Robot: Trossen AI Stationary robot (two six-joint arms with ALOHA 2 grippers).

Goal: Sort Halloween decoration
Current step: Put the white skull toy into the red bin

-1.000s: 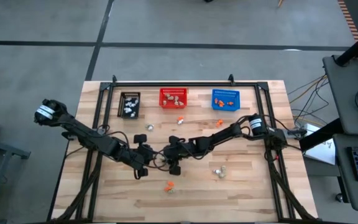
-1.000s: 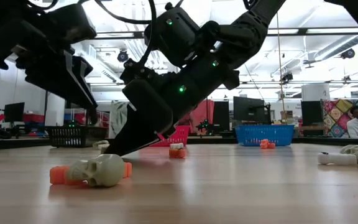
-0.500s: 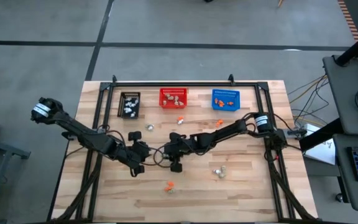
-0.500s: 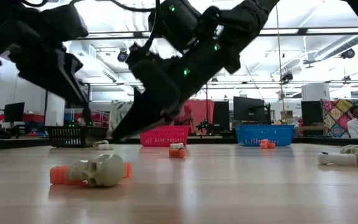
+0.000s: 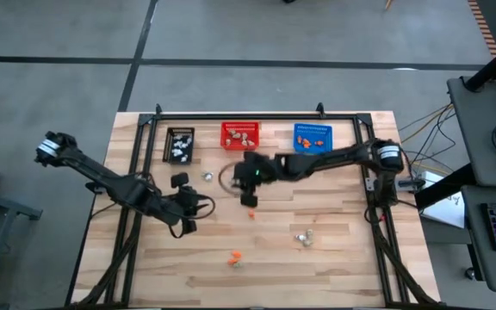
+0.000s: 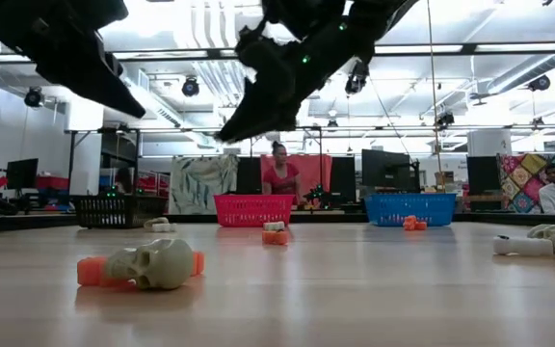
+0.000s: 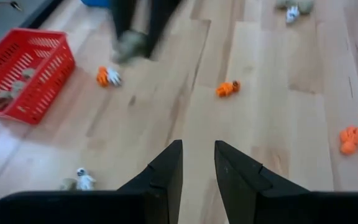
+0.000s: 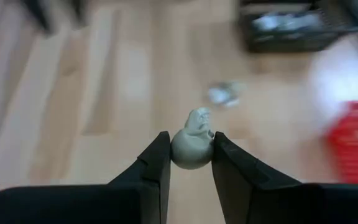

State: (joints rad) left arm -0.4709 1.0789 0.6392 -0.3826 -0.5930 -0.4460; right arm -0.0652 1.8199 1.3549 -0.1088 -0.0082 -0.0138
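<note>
My right gripper hangs above the table's middle, shut on a beige-grey skull-like trinket. To its left my left gripper is raised. Its fingers stand a little apart with nothing between them. Loose trinkets lie on the wood: an orange one below my right gripper, an orange one near the front, a beige pair, a white one. In the low view a beige skull lies against an orange piece. My right gripper pinches the beige-grey trinket by its round sides between its two fingers. The fingers slant down toward the table's left side. The trinket is lifted clear of the table, a small knob of it sticking out beyond the fingers.
A black basket, a red basket and a blue basket stand in a row along the far edge, each with trinkets inside. A dark frame borders the table. People show in the room behind.
My right gripper has risen off the table and gone toward the far edge, nearer the red basket. My left gripper has risen and drawn back a little toward the table's left edge.
</note>
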